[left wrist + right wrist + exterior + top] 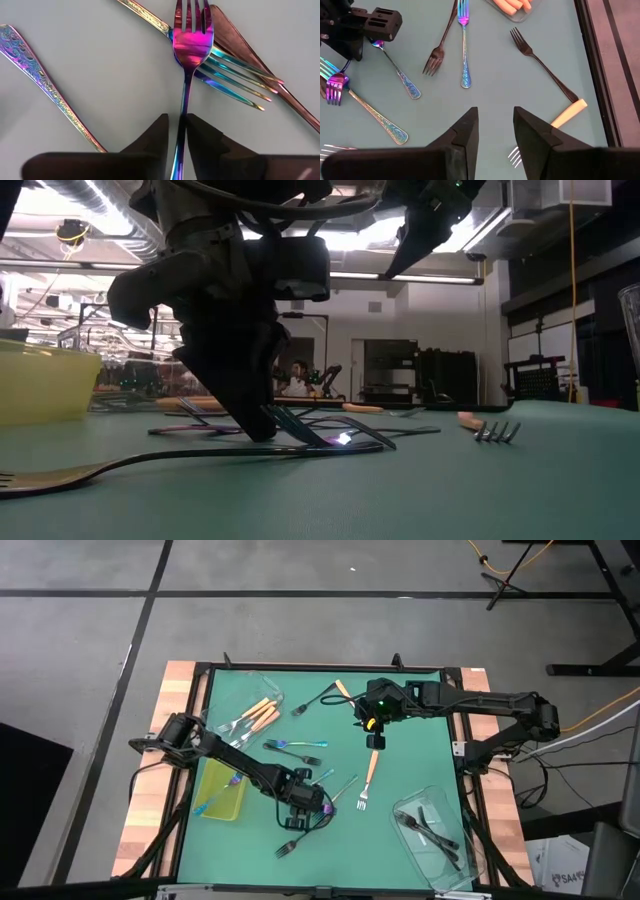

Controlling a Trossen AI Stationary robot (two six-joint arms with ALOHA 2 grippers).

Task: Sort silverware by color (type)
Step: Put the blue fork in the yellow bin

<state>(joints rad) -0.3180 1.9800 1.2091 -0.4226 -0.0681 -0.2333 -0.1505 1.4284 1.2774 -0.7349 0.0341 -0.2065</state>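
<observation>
My left gripper (305, 804) stands near the table's front middle, pointing steeply down, closing on an iridescent fork (190, 44). That fork's head lies over the tines of another iridescent fork (235, 82), beside a dark fork (260, 65). My right gripper (372, 728) hovers open above the table's middle with nothing between its fingers (495, 131). Below it lie more iridescent forks (463, 47), dark forks (545, 70) and an orange-handled fork (368, 775). My left gripper is closing on the iridescent fork's slim handle (183, 112) between its two fingers, a little below the head. The fingers (202, 137) come from above, slanting, one on each side of the handle. The fork's head rests on the other fork's tines.
A clear tub (250, 712) with orange-handled forks stands at the far left. A yellow-green tray (222, 790) holding an iridescent fork sits at the left. A clear tub (436, 833) with dark forks is at the near right. A dark fork (290, 846) lies near the front edge.
</observation>
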